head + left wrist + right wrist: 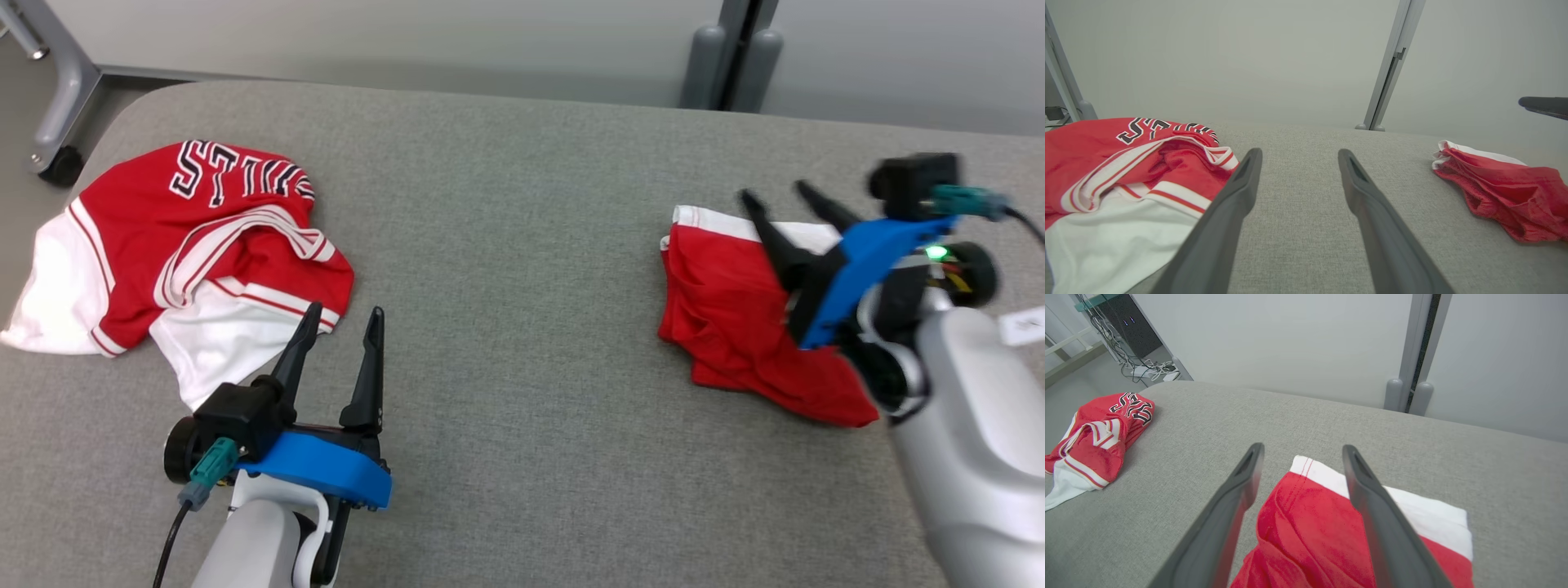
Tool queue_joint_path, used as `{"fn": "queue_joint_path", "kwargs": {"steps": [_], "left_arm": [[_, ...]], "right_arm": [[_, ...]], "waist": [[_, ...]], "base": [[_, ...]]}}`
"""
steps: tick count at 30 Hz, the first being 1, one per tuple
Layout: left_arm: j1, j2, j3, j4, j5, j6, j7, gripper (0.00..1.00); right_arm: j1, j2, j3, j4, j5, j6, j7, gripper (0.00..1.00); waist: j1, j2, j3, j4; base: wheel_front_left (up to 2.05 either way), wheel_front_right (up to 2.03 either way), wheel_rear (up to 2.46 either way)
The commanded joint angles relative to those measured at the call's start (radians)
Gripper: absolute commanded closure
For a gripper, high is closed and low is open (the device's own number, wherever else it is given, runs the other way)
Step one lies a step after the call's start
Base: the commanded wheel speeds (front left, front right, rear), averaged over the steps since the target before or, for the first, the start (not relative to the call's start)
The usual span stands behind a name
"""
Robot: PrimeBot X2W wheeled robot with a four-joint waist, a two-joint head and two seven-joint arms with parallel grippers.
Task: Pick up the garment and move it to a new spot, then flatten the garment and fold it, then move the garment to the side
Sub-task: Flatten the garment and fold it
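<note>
A small red garment (727, 318) with a white band lies loosely folded at the right of the grey padded table (522, 245). My right gripper (773, 189) hovers just over it, open, fingers astride its white edge with nothing held; the right wrist view shows the red garment (1306, 522) beneath the open right gripper (1302, 446). A red and white lettered jersey (163, 229) lies bunched at the far left. My left gripper (345, 309) stands open beside the jersey's lower right hem. The left wrist view has the left gripper (1299, 152), jersey (1094, 151) and red garment (1506, 192).
A metal frame leg with a caster (57, 106) stands beyond the table's far left corner. Two grey posts (727, 57) rise behind the back edge against a pale wall. A dark box with cables (1133, 330) sits on the floor further off.
</note>
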Motion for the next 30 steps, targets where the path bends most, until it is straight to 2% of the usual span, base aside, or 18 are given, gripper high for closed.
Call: {"fn": "queue_joint_path", "kwargs": {"steps": [1,6,10,11,12,15,20,26,30], "left_arm": [[0.011,0.003,0.004,-0.004,0.003,0.000,-0.005,0.00],[0.024,0.000,0.019,-0.007,0.011,0.000,-0.005,0.00],[0.015,-0.001,0.011,-0.005,0.020,-0.001,-0.005,0.00],[0.011,-0.002,0.010,-0.003,0.020,-0.001,-0.005,0.00],[0.008,-0.001,0.009,-0.001,0.022,-0.001,-0.005,0.00],[-0.001,0.001,0.009,0.003,0.022,-0.001,-0.005,0.00],[-0.008,0.005,0.010,0.007,0.022,-0.001,-0.005,0.00],[0.010,0.005,0.006,0.015,0.018,-0.001,-0.005,0.00],[0.034,0.003,0.021,0.016,0.010,-0.001,-0.005,0.00]], "right_arm": [[0.030,-0.023,-0.012,-0.011,0.001,0.001,-0.013,0.00],[0.127,-0.101,-0.091,-0.043,-0.045,0.001,-0.032,0.00],[0.194,-0.110,-0.120,-0.017,-0.104,0.001,-0.048,0.00],[0.201,-0.106,-0.113,-0.011,-0.127,0.001,-0.056,0.56],[0.207,-0.096,-0.098,-0.003,-0.144,0.001,-0.058,1.00],[0.202,-0.061,-0.043,0.023,-0.172,0.001,-0.062,1.00],[0.163,-0.010,0.108,0.064,-0.169,0.001,-0.078,1.00],[0.175,0.008,0.330,0.025,-0.045,0.000,-0.066,1.00],[0.201,-0.024,0.387,-0.057,0.047,0.000,-0.068,1.00]], "waist": [[0.0000,0.0000,-0.014,-0.014],[0.0000,0.0000,-0.033,-0.032],[0.0000,0.0000,-0.033,-0.031],[0.0000,0.0000,-0.032,-0.030],[0.0000,0.0000,-0.030,-0.029],[0.0000,0.0000,-0.023,-0.028],[0.0000,0.0000,-0.019,-0.027],[0.0000,0.0000,-0.043,-0.029],[0.0000,0.0000,-0.068,-0.042]], "base": [[0.00,0.00,0.00],[0.00,0.00,0.00],[0.00,0.00,0.00],[0.00,0.00,0.00],[0.00,0.00,0.00],[0.00,0.00,0.00],[0.00,0.00,0.00],[0.00,0.00,0.00],[0.00,0.00,0.00]]}}
